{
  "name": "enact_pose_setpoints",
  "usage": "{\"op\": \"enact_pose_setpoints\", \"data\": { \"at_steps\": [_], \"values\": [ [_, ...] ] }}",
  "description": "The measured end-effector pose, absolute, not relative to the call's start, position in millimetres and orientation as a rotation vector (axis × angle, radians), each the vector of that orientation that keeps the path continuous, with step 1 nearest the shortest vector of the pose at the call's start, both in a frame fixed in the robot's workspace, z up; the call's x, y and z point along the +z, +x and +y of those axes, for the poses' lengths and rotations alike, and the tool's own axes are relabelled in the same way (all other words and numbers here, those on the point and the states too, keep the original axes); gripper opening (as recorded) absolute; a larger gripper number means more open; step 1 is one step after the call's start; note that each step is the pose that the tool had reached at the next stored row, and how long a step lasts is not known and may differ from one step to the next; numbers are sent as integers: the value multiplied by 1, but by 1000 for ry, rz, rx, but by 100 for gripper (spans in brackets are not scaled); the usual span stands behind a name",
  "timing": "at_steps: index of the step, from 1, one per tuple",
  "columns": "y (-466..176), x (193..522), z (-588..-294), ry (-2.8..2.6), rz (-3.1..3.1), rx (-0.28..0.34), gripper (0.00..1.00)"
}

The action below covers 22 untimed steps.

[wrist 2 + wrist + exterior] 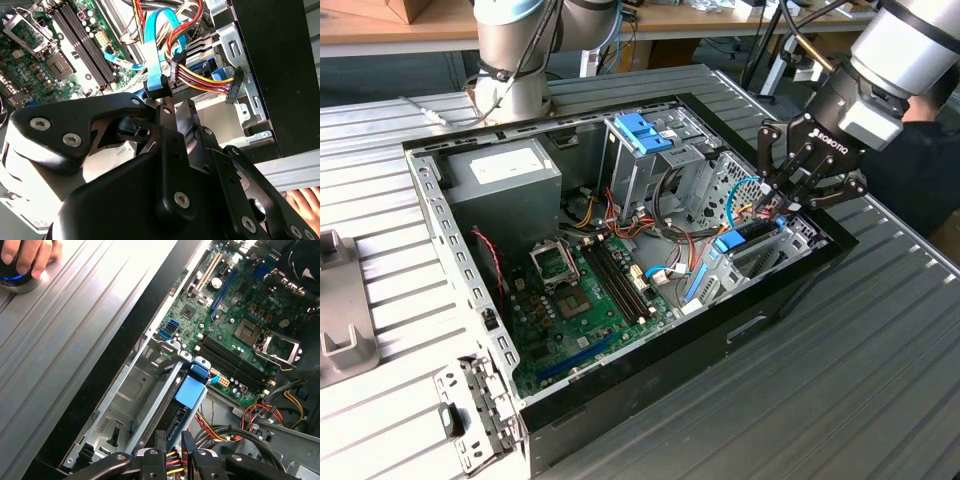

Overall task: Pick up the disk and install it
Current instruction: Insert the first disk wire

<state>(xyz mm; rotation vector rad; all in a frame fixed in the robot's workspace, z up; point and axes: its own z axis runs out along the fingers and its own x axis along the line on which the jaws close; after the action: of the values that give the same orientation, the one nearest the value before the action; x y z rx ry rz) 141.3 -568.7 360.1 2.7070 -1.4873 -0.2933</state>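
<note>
Item, my gripper: low over the case's drive bay corner, fingers drawn together among coloured cables; whether they clamp anything I cannot tell; item, disk: blue-framed, seated edge-on in the bay directly ahead of the fingertips, long axis running away from them.

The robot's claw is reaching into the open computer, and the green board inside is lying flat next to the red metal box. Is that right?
Almost. The claw does reach into the open computer, and the green board lies flat inside, but the metal box next to it is grey, not red. The exterior view shows this.
</note>
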Motion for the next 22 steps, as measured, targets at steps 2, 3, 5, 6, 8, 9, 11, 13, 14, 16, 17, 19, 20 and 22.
{"op": "enact_pose_setpoints", "data": {
  "at_steps": [2, 3, 5, 6, 8, 9, 11, 13, 14, 16, 17, 19, 20, 22],
  "values": [
    [143, 360, -569, 2709, -1483, -293, 27],
    [143, 360, -569, 2713, -1476, -293, 27],
    [143, 360, -573, 2718, -1464, -293, 27],
    [143, 360, -574, 2718, -1464, -293, 27],
    [144, 360, -579, 2719, -1462, -293, 27],
    [146, 360, -582, 2720, -1462, -293, 27],
    [149, 360, -583, 2722, -1460, -294, 27],
    [153, 360, -585, 2725, -1458, -297, 27],
    [155, 361, -586, 2726, -1457, -298, 27],
    [160, 362, -587, 2728, -1457, -303, 27],
    [162, 362, -587, 2728, -1457, -306, 27],
    [167, 362, -587, 2729, -1457, -312, 27],
    [171, 362, -587, 2730, -1457, -317, 27],
    [181, 362, -587, 2729, -1455, -328, 27]
  ]
}}
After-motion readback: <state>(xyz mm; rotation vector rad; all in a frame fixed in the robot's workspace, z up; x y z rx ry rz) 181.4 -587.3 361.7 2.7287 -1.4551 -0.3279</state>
